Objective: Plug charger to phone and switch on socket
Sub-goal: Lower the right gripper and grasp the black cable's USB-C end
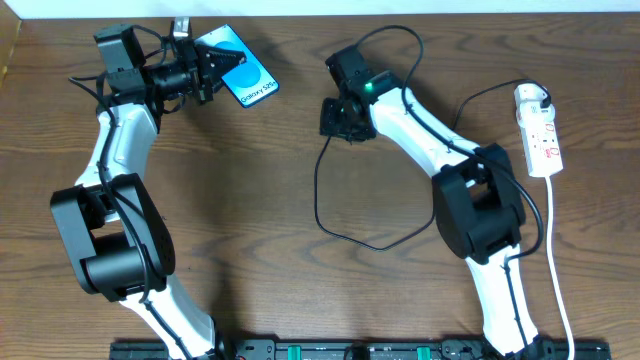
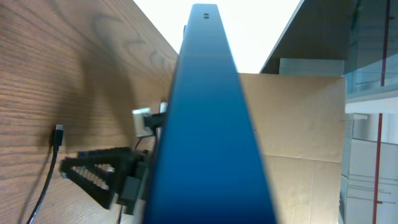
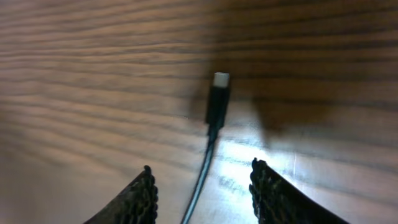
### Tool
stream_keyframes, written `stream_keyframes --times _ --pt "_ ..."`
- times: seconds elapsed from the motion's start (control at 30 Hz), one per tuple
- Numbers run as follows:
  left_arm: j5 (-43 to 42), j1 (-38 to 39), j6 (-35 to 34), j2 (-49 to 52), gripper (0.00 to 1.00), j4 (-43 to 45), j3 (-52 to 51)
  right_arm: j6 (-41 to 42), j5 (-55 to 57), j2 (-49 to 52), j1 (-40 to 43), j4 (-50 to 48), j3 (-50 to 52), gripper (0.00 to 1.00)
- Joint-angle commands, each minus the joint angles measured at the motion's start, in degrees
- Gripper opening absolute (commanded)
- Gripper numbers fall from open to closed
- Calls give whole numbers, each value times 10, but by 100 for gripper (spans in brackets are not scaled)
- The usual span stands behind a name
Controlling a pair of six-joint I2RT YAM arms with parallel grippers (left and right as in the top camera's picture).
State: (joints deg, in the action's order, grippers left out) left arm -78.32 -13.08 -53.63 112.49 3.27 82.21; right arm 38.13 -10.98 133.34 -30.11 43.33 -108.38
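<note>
The right pincer stood wide and held nothing. The plug tip lay flat just ahead of its fingertips, and the charger cable ran back between the two fingers. That cable looked light and limp, so it would probably sag and swing if taken by the cord. The stiff black sleeve behind the metal end seemed the place to pinch, leaving the metal free.

The left pincer was closed on the phone, which jutted out ahead of it, edge-on to the wrist camera. Smooth glass like that would likely be slippery and fragile.

The power strip lay well away from the right pincer, off to its outer side.

The worktop was dark wood grain, showing glare beside the cable. Beyond the phone stood brown cardboard and a bright room.
</note>
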Motion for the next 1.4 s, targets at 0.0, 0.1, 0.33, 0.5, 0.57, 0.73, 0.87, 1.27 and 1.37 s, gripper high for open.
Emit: stream_keyframes --times 0.0,0.1,0.33,0.5,0.57,0.73,0.87,1.27,1.37 --pt "-25 -1 4 -11 7 4 1 21 12 16 0 -8 -7 41" --pt "-25 -1 4 -11 8 4 1 21 12 19 0 -18 -7 39" --pt "-25 -1 4 -11 7 4 1 41 12 34 -7 -44 -7 35" --pt "-25 -1 4 -11 7 4 1 47 12 54 -12 -49 -7 33" --pt "-25 -1 4 -11 8 4 1 50 12 60 -12 -49 -7 32" --pt "-25 -1 4 -11 8 4 1 51 15 69 -11 -46 -6 26" --pt "-25 -1 4 -11 8 4 1 50 18 73 -11 -38 -6 11" --pt "-25 -1 4 -11 8 4 1 -145 -99 60 14 -62 -8 1" --pt "-25 -1 4 -11 8 4 1 -261 -258 39 48 -72 -8 1"
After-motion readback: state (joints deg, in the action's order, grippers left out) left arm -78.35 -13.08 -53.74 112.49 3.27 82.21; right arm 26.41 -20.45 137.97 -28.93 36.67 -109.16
